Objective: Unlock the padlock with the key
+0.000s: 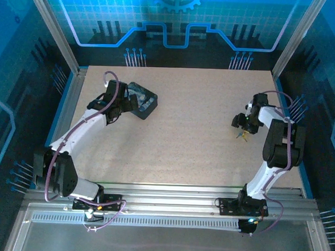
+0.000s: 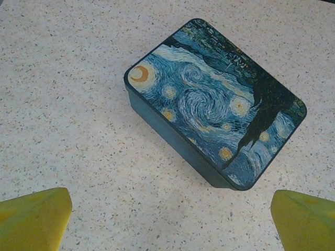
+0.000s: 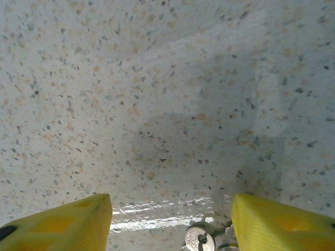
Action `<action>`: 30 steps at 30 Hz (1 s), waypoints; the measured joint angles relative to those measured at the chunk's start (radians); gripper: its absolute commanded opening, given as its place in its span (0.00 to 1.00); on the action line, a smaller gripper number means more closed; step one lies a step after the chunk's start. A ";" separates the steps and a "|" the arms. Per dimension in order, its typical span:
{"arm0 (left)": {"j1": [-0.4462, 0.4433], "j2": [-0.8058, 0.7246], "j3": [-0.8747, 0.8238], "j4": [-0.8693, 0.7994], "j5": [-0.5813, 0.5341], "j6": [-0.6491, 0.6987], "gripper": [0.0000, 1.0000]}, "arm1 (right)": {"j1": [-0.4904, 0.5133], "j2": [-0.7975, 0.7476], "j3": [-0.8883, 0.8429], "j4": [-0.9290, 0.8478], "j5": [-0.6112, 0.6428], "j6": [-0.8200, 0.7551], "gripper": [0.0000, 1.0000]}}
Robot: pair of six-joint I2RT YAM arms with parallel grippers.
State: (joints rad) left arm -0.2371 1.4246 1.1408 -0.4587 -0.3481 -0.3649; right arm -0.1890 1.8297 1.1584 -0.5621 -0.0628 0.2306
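Since the key (image 3: 199,240) lies between my right gripper's (image 3: 170,209) open jaws, well right of the tin (image 2: 214,104), I'd centre on its head before closing; my left gripper (image 2: 170,209) gapes just beside the tin.

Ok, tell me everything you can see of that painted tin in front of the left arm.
The tin is a shallow rectangular box with rounded corners that looks like printed metal. Its top carries a swirling blue night sky with yellow stars, an orange crescent and a dark tree shape, and its sides are plain dark. It looks closed and lies flat on the speckled table, far left, turned diagonally. The open left gripper sits just short of it, not touching.
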 measured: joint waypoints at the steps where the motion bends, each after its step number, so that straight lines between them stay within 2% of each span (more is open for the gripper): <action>1: 0.000 -0.003 0.002 -0.005 0.000 0.000 0.99 | 0.004 0.006 0.002 -0.010 0.009 -0.003 0.60; 10: 0.000 -0.006 0.027 -0.024 0.000 0.000 0.99 | 0.013 0.003 -0.003 -0.072 0.082 -0.003 0.59; 15: 0.000 -0.006 0.029 -0.031 0.000 -0.001 0.99 | 0.014 -0.041 -0.031 -0.099 0.090 -0.002 0.67; 20: 0.000 -0.014 0.029 -0.034 0.005 -0.003 0.99 | 0.018 -0.117 -0.030 -0.126 0.104 0.001 0.68; 26: -0.002 -0.034 0.029 -0.035 0.005 -0.003 0.99 | 0.014 -0.108 -0.018 -0.155 0.134 0.002 0.64; 30: -0.002 -0.035 0.030 -0.041 0.005 -0.002 0.99 | 0.004 -0.072 -0.029 -0.151 0.132 0.013 0.54</action>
State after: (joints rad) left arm -0.2386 1.3899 1.1706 -0.4995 -0.3431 -0.3672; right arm -0.1852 1.7576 1.1297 -0.7132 0.0692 0.2436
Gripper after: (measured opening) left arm 0.986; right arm 0.589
